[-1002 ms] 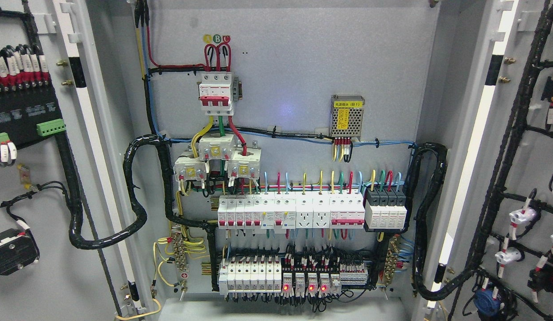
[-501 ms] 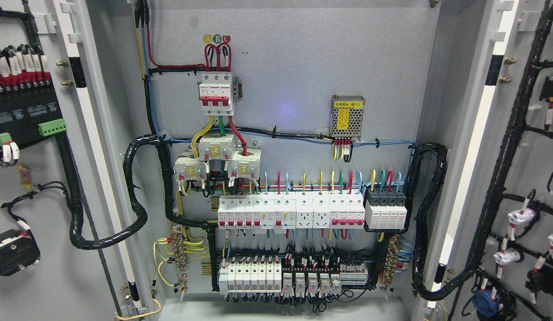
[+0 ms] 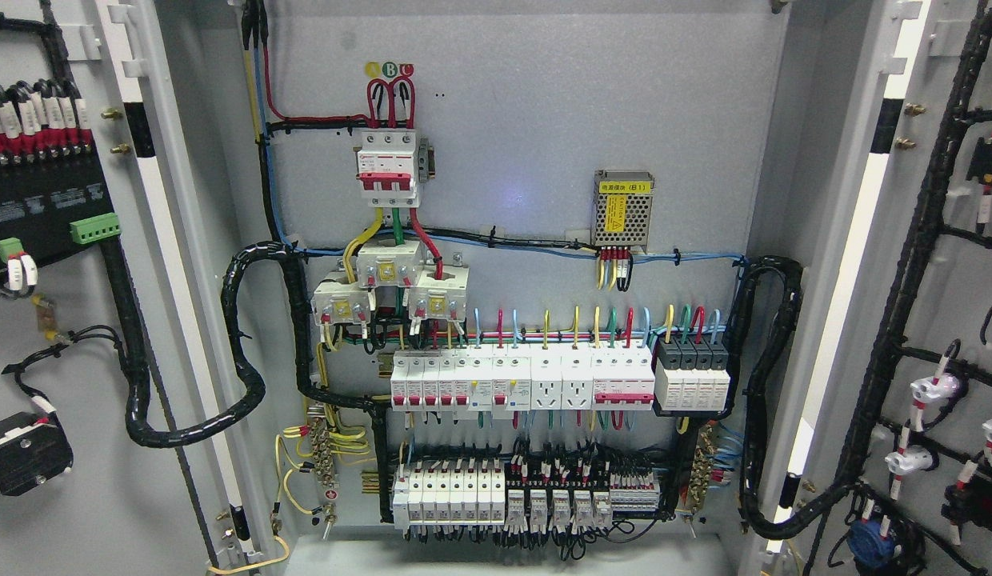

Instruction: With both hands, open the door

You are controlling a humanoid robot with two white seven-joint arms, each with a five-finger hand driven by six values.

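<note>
Doors: both grey metal cabinet doors stand swung wide; left door [image 3: 80,480] fills the left edge of the view, right door [image 3: 968,304] the right edge.
Left door inner face: black terminal block [image 3: 40,200] with green connector [image 3: 94,230]; black round component [image 3: 26,452] lower down.
Right door inner face: black cable harness [image 3: 904,320] with white and blue fittings.
Cabinet interior: grey back panel [image 3: 544,104] fully exposed between the doors.
Upper panel: white three-pole breaker with red toggles [image 3: 388,168]; perforated metal power supply [image 3: 622,210] to its right.
Middle panel: row of white breakers and sockets [image 3: 522,380].
Lower panel: second row of white modules [image 3: 500,496].
Hands: neither robot hand appears in the view; their state cannot be told.
</note>
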